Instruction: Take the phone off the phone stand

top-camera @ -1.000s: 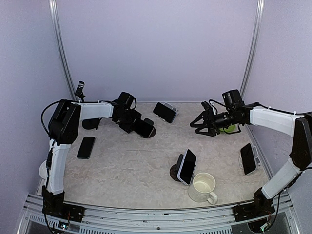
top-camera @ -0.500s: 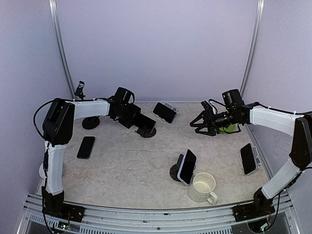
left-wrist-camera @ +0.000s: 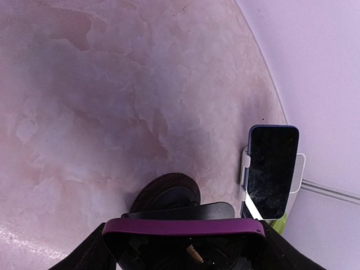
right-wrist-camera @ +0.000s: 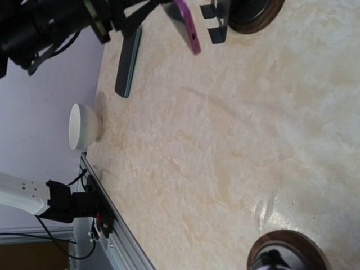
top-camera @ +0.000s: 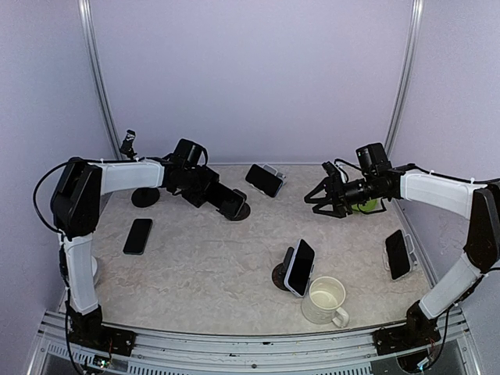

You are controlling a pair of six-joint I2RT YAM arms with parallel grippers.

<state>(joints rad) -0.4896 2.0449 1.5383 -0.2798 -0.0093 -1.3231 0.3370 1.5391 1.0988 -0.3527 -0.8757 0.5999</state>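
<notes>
- Top view: the left arm [top-camera: 117,176] reaches to about 10 o'clock on the desk [top-camera: 211,266]. The left jaws are closed across the phone [top-camera: 232,203]. The phone is tilted and sits right at the phone stand [top-camera: 242,212], whose dark round base rests on the desk.
- Top view: the right arm [top-camera: 437,191] stretches in to about 2 o'clock. The right jaws are spread wide with nothing between them, and a green object [top-camera: 364,205] lies just behind them.
- Top view: a flat phone [top-camera: 137,236] lies on the desk at 9 o'clock. A propped phone [top-camera: 299,268] leans on its own stand near 5 o'clock, with a mug [top-camera: 324,301] just beside it.
- Left wrist view: the purple-cased edge of the phone [left-wrist-camera: 183,227] spans the gap between the two fingers [left-wrist-camera: 84,259] at 6 o'clock, gripped by its sides. The black cradle and brown round base of the phone stand [left-wrist-camera: 163,194] sit directly beyond it. Whether the phone touches the cradle cannot be told here.
- Left wrist view: a blue phone [left-wrist-camera: 273,171] sits in a white stand [left-wrist-camera: 299,174] at 3 o'clock, against the back wall.
- Right wrist view: this camera does not show its own jaws. At 12 o'clock the phone [right-wrist-camera: 190,28] shows edge-on in the left jaws, just beside the black bracket of the phone stand [right-wrist-camera: 216,22], with a thin strip of desk [right-wrist-camera: 225,140] between them.
- Right wrist view: a white bowl [right-wrist-camera: 84,126] sits at 9 o'clock by the desk's edge.
</notes>
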